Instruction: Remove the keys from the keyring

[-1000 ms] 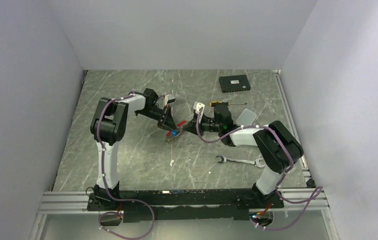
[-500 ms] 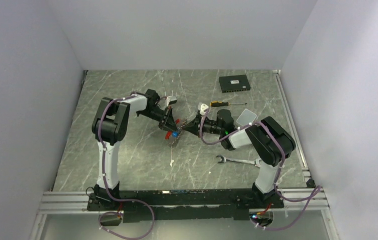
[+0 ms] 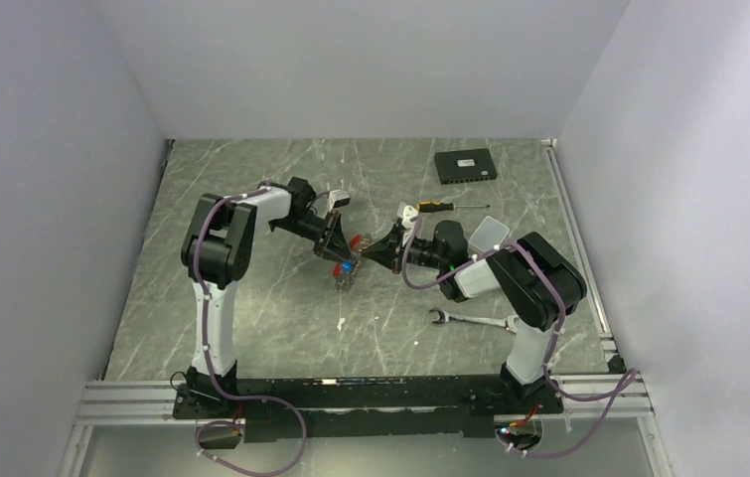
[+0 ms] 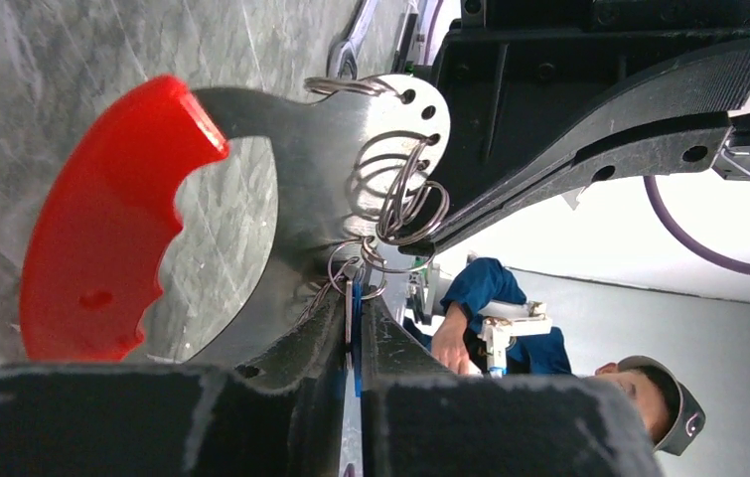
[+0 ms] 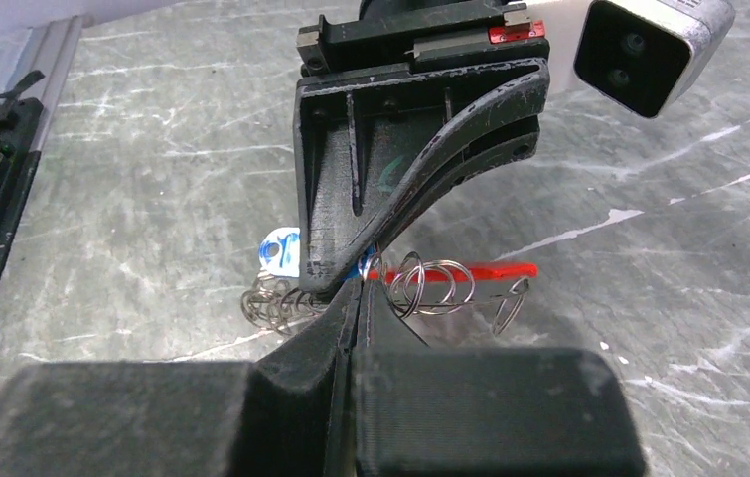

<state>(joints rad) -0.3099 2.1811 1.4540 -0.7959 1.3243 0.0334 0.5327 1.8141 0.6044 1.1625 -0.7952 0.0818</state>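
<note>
The keyring hangs between my two grippers above the middle of the table. Its red handle also shows in the left wrist view and the right wrist view, with thin wire rings beside it. My left gripper is shut on the blue-headed key. My right gripper is shut on a ring of the keyring, tip to tip with the left one. More silvery rings hang along the metal plate's edge.
A silver wrench lies on the table at front right. A yellow-and-black screwdriver, a black box and a white object lie toward the back right. A small white scrap lies in front of the grippers.
Both grippers, still joined at the keyring, have hardly shifted. The right arm's wrist has turned slightly and its elbow has swung in.
</note>
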